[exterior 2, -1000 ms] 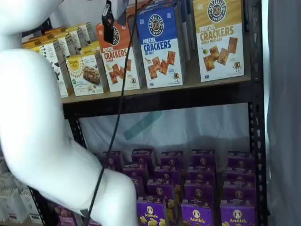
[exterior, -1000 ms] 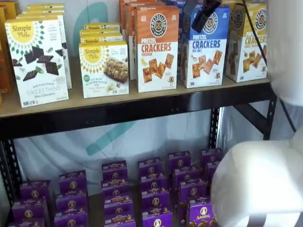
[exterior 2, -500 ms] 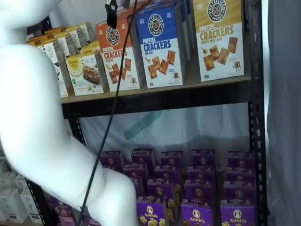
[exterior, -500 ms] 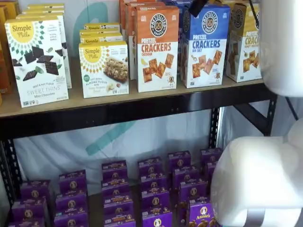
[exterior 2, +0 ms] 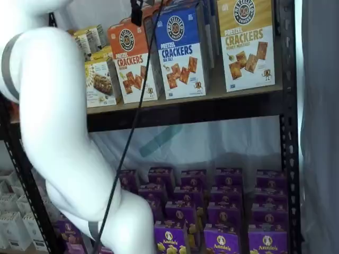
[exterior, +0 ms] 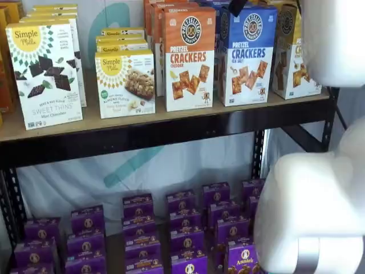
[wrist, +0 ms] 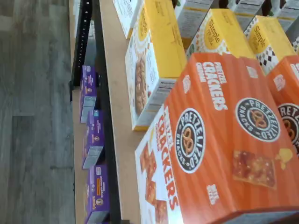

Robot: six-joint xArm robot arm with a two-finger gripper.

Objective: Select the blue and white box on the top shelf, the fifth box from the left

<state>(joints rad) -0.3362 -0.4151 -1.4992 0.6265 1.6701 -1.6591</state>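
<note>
The blue and white box (exterior: 247, 54) stands upright at the front of the top shelf (exterior: 171, 132), between the orange Cheddar carton (exterior: 189, 57) and a yellow-topped carton (exterior: 293, 54). It shows in both shelf views (exterior 2: 180, 53). Only the black finger ends of my gripper (exterior 2: 136, 13) show, hanging from the view's top edge with a cable beside them. They are in front of the gap between the orange and blue cartons. In a shelf view the gripper (exterior: 236, 5) sits over the blue box's top left corner. No gap or grasp shows. The wrist view shows the orange carton (wrist: 219, 140), not the blue box.
Simple Mills boxes (exterior: 125, 83) and a Sweet Thins box (exterior: 45, 74) stand further left on the top shelf. Purple Annie's boxes (exterior: 185, 228) fill the shelf below. My white arm (exterior 2: 58, 132) covers the left of one view and the right of the other (exterior: 313, 211).
The gripper has risen toward the top edge of both shelf views and drifted toward the blue box. The white arm has shifted with it.
</note>
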